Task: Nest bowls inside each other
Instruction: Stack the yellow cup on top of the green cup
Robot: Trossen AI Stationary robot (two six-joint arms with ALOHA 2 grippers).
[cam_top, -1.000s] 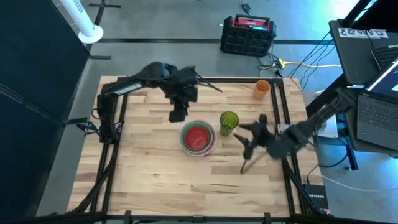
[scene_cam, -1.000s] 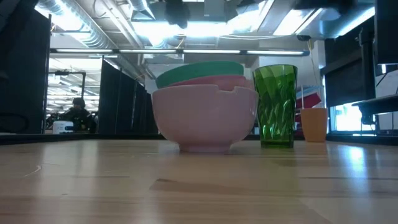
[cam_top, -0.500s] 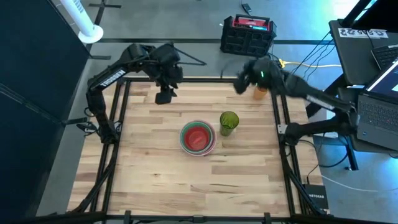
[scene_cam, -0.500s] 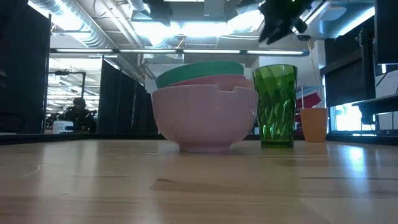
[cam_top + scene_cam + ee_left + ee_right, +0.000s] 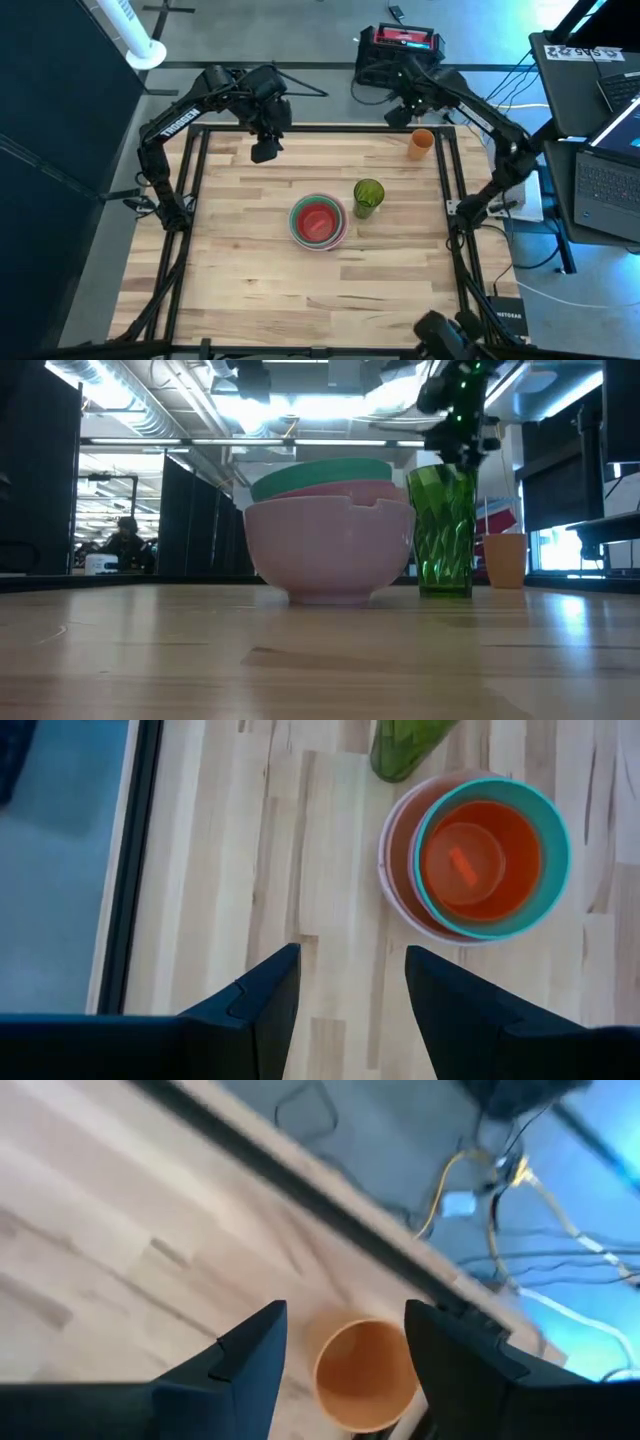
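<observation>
Jaws: both grippers stand spread, with nothing between the fingers.

Left gripper [image 5: 265,150] — raised over the far left part of the table [image 5: 250,270], back from the bowls. In its own wrist view the two dark fingers [image 5: 262,1005] are parted over bare wood, the stack of bowls lying ahead of them.

Right gripper [image 5: 397,113] — raised at the far edge of the table, near the far right corner, just beside the orange cup [image 5: 421,143]. Its wrist view shows the parted fingers [image 5: 250,1355] with the cup's open mouth between and beyond them; the cup is not touched.

Bowls — one nested stack near the middle of the table, upright, well apart from both grippers.
- Red bowl [image 5: 316,218]: innermost, smallest.
- Teal bowl [image 5: 548,850]: around the red one; its rim sits highest in the low view and tilts a little.
- Magenta bowl [image 5: 372,491]: under the teal one, only a band of rim showing.
- Pale pink bowl [image 5: 330,550]: outermost as seen from table height, resting on the wood, with a notch in its rim.
- A white bowl cannot be made out in the stack.

Other items:
- Green cup [image 5: 368,196]: tall, ribbed, upright, just beside the stack on its right, not touching it.
- Orange cup: upright near the far right corner.
- Black and red case [image 5: 398,55]: on the floor beyond the table.
- Laptop [image 5: 610,185]: off the table's right side.
- A person [image 5: 124,540]: seated far back in the room, seen in the low view.
</observation>
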